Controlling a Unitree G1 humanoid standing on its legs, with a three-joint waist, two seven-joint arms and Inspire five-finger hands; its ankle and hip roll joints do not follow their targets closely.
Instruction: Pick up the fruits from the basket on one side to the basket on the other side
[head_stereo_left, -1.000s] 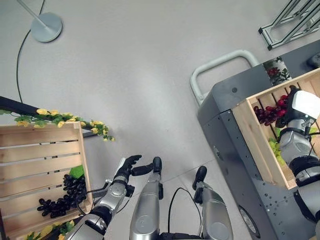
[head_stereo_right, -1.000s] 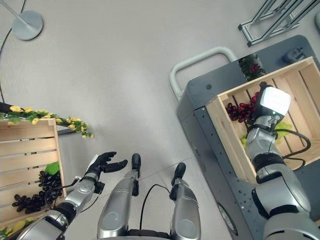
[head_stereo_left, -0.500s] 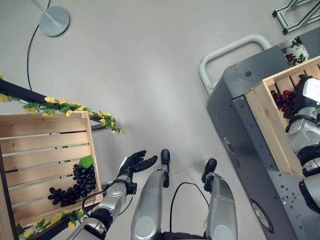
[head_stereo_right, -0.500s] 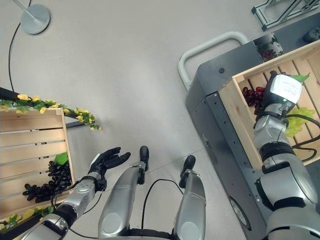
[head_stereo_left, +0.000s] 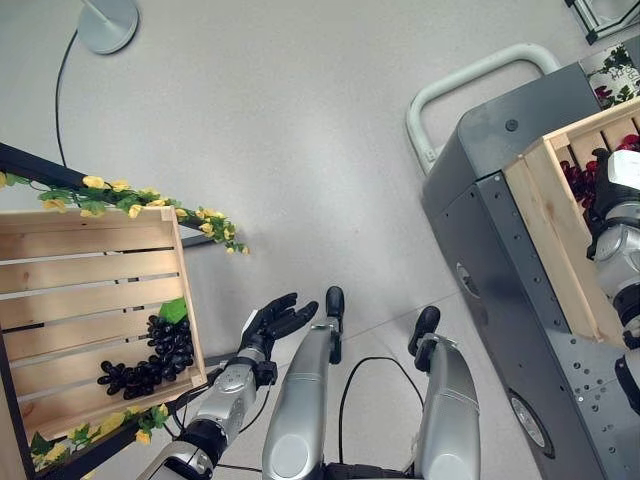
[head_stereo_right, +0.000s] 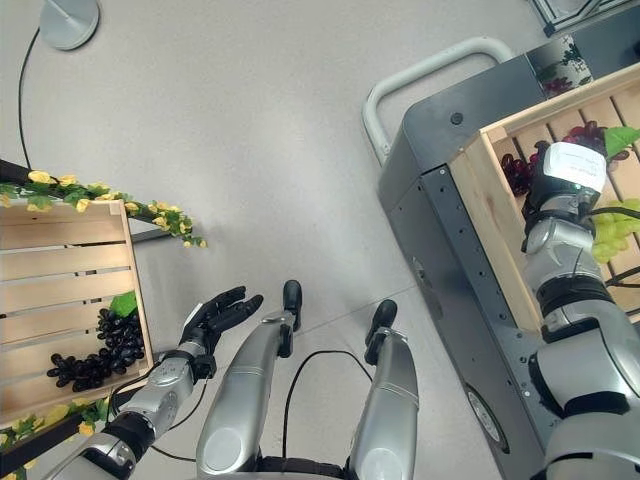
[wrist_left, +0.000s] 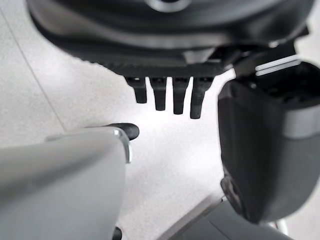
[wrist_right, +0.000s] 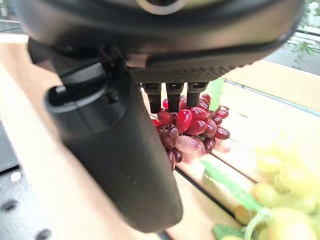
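A wooden crate (head_stereo_left: 90, 270) on my left holds a bunch of black grapes (head_stereo_left: 150, 360) with a green leaf. My left hand (head_stereo_left: 270, 322) hovers over the floor just right of that crate, open, fingers spread, holding nothing. A second wooden crate (head_stereo_right: 495, 215) sits on a grey cart (head_stereo_left: 480, 190) at the right. In it lie red grapes (wrist_right: 192, 125) and green grapes (head_stereo_right: 615, 230). My right hand (head_stereo_right: 562, 178) is inside that crate, just above the red grapes (head_stereo_right: 518, 170). Its fingers (wrist_right: 170, 97) are straight and its thumb stands apart from the fruit.
A garland of yellow flowers and leaves (head_stereo_left: 130, 205) runs along the left crate's far edge. The cart has a pale tubular handle (head_stereo_left: 470, 85) toward the open floor. A round lamp base (head_stereo_left: 107, 22) stands far left.
The whole picture has shifted as the camera moved. My right hand stays over the red grapes in the right crate; my left hand stays open beside the left crate.
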